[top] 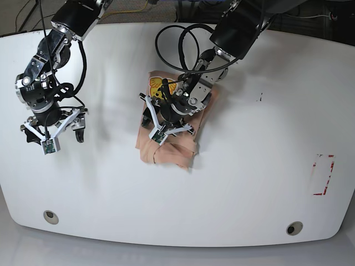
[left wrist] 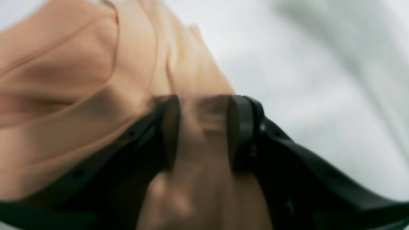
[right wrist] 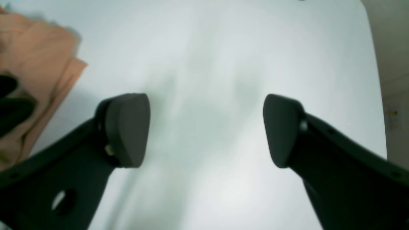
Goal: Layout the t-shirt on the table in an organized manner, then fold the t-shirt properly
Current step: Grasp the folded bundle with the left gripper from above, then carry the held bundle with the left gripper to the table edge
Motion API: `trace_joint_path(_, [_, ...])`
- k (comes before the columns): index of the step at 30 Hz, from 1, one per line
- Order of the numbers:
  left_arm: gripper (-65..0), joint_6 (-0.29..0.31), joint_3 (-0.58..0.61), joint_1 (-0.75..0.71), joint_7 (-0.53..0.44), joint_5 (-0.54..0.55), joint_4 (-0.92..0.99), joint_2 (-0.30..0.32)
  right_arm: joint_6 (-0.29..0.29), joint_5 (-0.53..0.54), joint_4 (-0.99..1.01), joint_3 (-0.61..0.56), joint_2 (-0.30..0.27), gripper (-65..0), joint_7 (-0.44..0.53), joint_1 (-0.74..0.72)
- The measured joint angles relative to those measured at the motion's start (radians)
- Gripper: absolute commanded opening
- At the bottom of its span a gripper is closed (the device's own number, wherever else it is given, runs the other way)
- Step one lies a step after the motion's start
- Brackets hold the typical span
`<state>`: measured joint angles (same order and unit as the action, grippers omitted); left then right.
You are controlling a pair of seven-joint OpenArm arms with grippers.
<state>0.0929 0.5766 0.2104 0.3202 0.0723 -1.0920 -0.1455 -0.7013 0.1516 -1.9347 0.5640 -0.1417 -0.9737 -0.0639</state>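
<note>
The peach t-shirt (top: 173,148) lies crumpled in a heap near the middle of the white table (top: 249,166), with a yellow bear print (top: 156,86) showing at its far edge. My left gripper (top: 166,125) is down on the heap. In the left wrist view its two black pads stand on either side of a raised fold of t-shirt (left wrist: 64,80), and the left gripper (left wrist: 204,131) is closing on that fold. My right gripper (top: 52,131) hovers over bare table at the left, away from the cloth. Its jaws (right wrist: 206,127) are wide open and empty, with the t-shirt (right wrist: 38,64) at that view's left edge.
Two round grommet holes (top: 50,216) (top: 294,228) sit near the front edge. A red-marked rectangle (top: 323,175) is at the right. Black cables (top: 183,44) loop from the left arm above the shirt. A small dark speck (top: 259,98) marks the table's right half.
</note>
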Motion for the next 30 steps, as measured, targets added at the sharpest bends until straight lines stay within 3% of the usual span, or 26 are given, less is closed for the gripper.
trace_joint_path(6, [-51.8, -0.026, 0.014, 0.003, -0.086, -0.027, 0.053, 0.002, -0.001, 0.002, 0.000, 0.002, 0.000, -11.9, 0.002, 0.000])
trace_joint_path(12, [-51.8, -0.007, 0.018, -0.038, -0.150, -0.012, 0.025, 0.068, 0.002, 0.003, 0.000, -0.001, 0.000, -11.9, 0.000, 0.000])
trace_joint_path(19, [-51.8, 0.032, 0.018, -0.098, -0.178, 0.023, -0.101, 0.241, 0.002, 0.006, 0.000, -0.003, 0.001, -11.9, 0.000, 0.000])
trace_joint_path(30, [-51.8, 0.181, -0.117, -0.224, -0.205, 0.184, -0.247, 0.569, 0.001, 0.008, 0.000, -0.004, 0.001, -11.9, 0.001, 0.000])
